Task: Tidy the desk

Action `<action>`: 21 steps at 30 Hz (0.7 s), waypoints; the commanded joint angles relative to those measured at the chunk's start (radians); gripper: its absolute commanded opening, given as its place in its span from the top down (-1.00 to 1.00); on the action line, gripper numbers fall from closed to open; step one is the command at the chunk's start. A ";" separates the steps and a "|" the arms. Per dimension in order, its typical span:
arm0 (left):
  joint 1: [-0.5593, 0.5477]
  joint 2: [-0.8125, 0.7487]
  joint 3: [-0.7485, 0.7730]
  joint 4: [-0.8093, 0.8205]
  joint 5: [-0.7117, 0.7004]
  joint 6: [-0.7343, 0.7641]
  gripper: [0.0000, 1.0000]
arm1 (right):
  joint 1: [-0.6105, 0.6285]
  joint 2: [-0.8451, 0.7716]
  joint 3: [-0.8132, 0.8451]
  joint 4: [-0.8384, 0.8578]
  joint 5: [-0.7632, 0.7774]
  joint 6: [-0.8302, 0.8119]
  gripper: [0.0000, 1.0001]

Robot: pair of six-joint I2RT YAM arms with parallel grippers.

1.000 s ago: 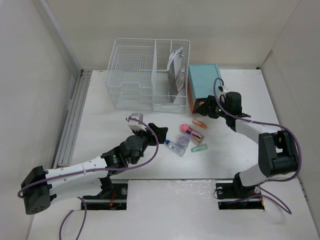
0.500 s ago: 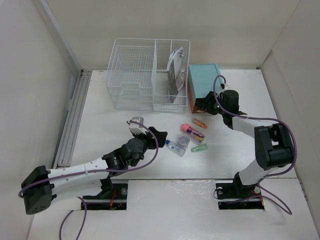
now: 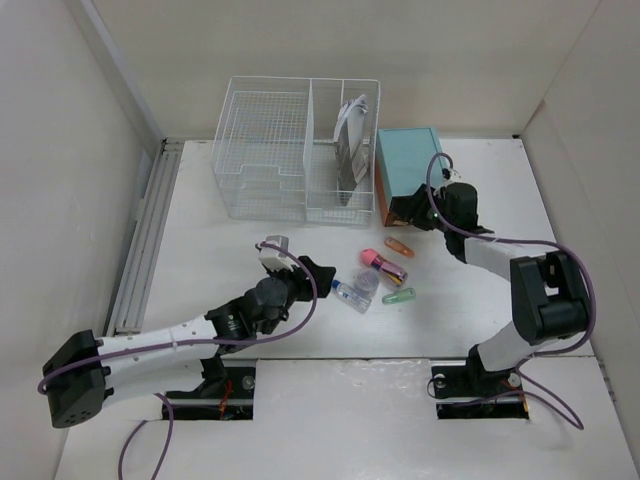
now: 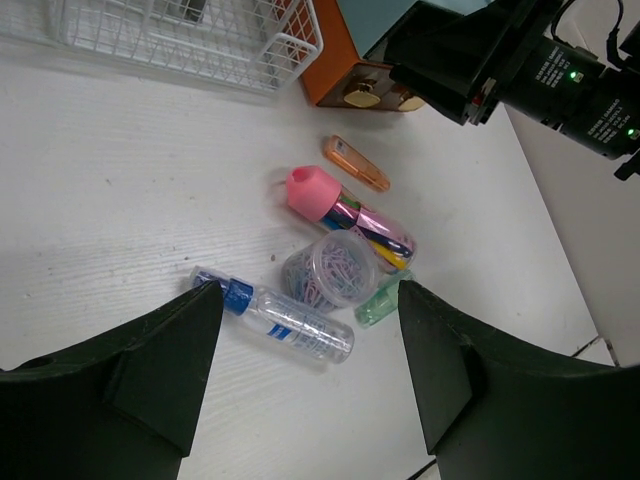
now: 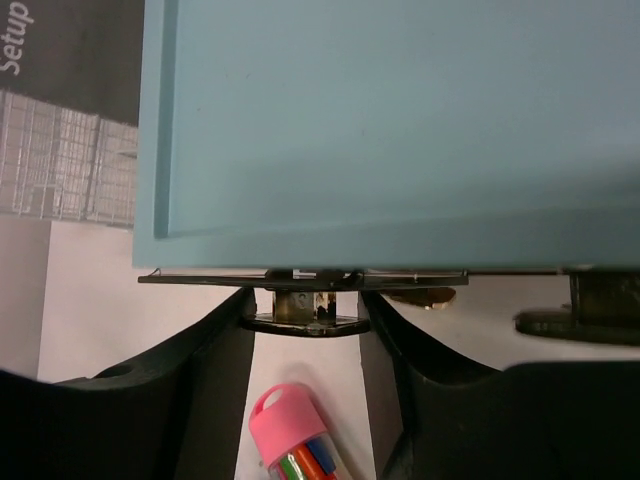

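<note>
The white desk (image 3: 220, 260) holds a loose cluster: a pink-capped tube of pens (image 4: 345, 215), a jar of paper clips (image 4: 330, 270), a clear bottle with a blue cap (image 4: 275, 315), an orange tube (image 4: 357, 163) and a green tube (image 4: 378, 303). My left gripper (image 4: 306, 298) is open and empty, hovering just left of the cluster (image 3: 366, 283). My right gripper (image 5: 305, 300) is at the front of the teal-topped drawer box (image 3: 405, 165), with its fingers closed on either side of a brass drawer handle (image 5: 305, 318).
A white wire basket (image 3: 265, 150) stands at the back, with a dark booklet (image 3: 350, 150) in its right compartment, right next to the drawer box. Pale panels wall the desk on the left, back and right. A rail runs along the left edge (image 3: 140, 250).
My right gripper has moved in against the drawer box front, onto the handle. My left gripper has shifted slightly back toward the near edge, still open.
</note>
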 commanded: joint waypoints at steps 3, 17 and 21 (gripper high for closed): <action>-0.014 0.043 -0.001 0.051 0.052 0.025 -0.35 | -0.009 -0.133 -0.036 0.059 0.048 -0.054 0.69; -0.085 0.339 0.197 0.114 0.187 0.280 -0.46 | -0.039 -0.297 -0.187 -0.197 -0.156 -0.219 0.63; -0.094 0.374 0.215 0.124 0.208 0.332 -0.49 | -0.048 -0.306 -0.165 -0.249 -0.193 -0.244 0.58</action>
